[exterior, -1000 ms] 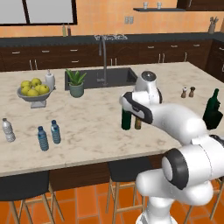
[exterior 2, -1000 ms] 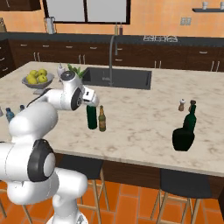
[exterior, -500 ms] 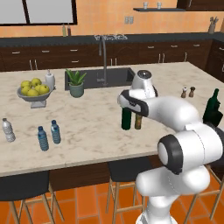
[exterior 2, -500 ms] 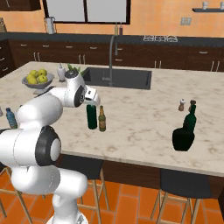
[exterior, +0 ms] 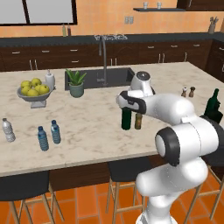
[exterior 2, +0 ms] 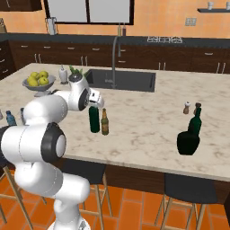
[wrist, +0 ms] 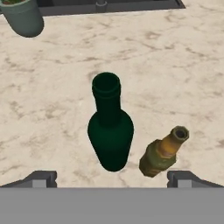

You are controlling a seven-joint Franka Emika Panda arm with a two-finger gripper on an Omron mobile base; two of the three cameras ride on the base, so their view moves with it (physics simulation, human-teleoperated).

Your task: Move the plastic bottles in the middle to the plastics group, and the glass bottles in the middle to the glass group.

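your gripper (wrist: 112, 178) hangs wide open above the green wine bottle (wrist: 110, 127), holding nothing. the amber bottle (wrist: 163, 152) stands just beside it, so descending off-centre could topple either one.

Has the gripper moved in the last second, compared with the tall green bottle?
Yes. In the left base view the gripper has shifted left, from over the tall green bottle's top to slightly left of it. The bottle itself stayed put on the counter.
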